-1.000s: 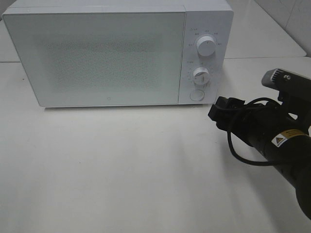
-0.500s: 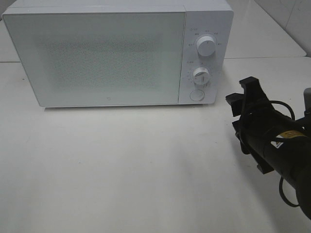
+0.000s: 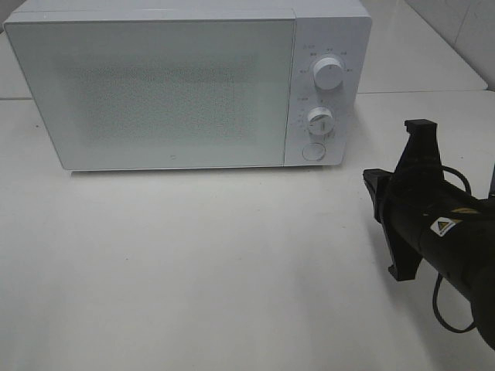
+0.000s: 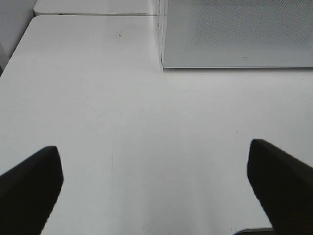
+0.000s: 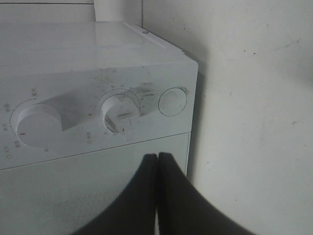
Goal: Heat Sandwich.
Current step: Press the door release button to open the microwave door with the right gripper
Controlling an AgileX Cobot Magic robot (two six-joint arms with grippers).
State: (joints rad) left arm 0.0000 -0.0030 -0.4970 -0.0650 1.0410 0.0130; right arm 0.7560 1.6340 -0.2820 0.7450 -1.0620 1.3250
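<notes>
Sandwich in no view; look and place impossible to tell. Microwave point(image 3: 170, 85) door closed, frosted front hiding the inside. Right gripper point(image 5: 157, 156) pinched together on nothing, tips touching, pointed at the control panel just ahead. Two dials point(image 5: 120, 113) and round button point(image 5: 172, 101) seen close up only from right wrist. Left gripper point(image 4: 154, 166) spread wide above white table point(image 4: 146, 122), microwave's lower corner farther ahead; seen only from left wrist.

White microwave point(image 3: 170, 93) sits at the back of the white table point(image 3: 193, 263), door shut. Its right panel has an upper knob point(image 3: 329, 75), a lower knob point(image 3: 319, 120) and a round button point(image 3: 312, 151) underneath. The black right arm point(image 3: 456, 247) pokes in from the right side, near the microwave but not touching it, with a yellow warning sticker point(image 3: 442, 226) on it.
</notes>
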